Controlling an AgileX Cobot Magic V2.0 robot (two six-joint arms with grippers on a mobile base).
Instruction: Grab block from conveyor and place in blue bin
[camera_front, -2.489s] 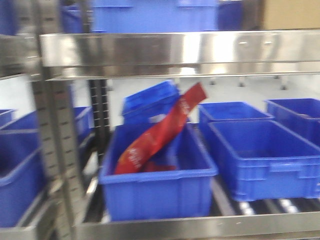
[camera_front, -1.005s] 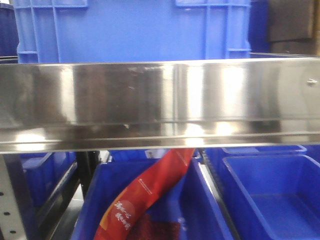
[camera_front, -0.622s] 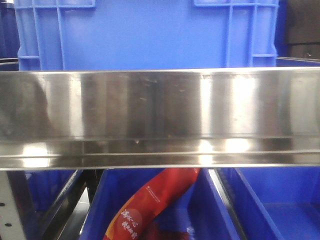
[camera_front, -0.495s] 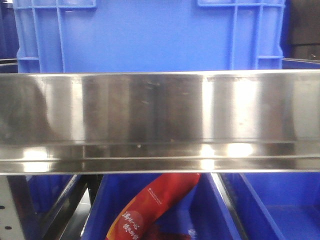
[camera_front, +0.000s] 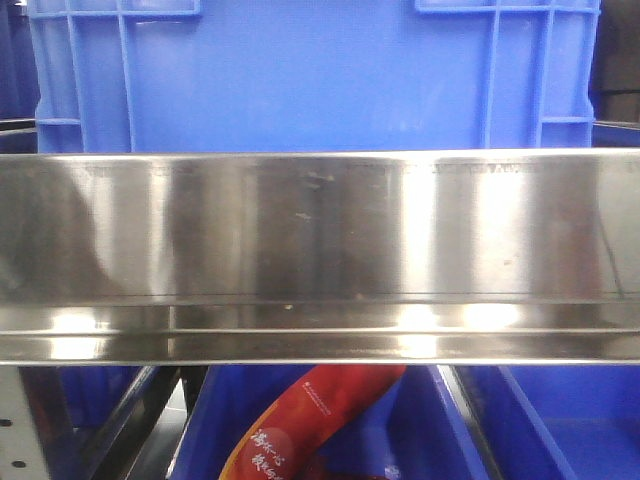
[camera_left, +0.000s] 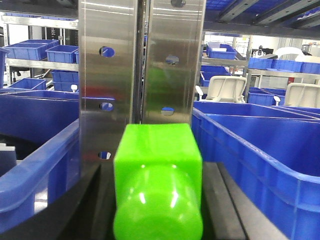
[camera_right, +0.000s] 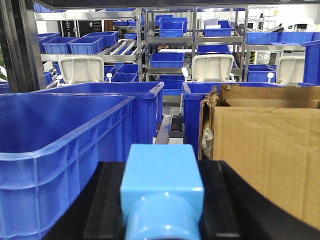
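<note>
1. The green block fills the left wrist view at 6 o'clock, flanked by dark parts of the left gripper; I cannot tell whether the jaws clamp it.
2. The light-blue block sits likewise at the right gripper; its grip is equally unclear.
3. A blue bin stands at the green block's 3 o'clock.
4. A steel upright rises at its 12 o'clock.

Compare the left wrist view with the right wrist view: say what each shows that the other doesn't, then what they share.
Only the left wrist view: a green block close to the lens, in front of a steel post with holes. Only the right wrist view: a light blue block close to the lens, and a cardboard box to its right. Both: blue bins alongside, and shelving with more bins behind.
</note>
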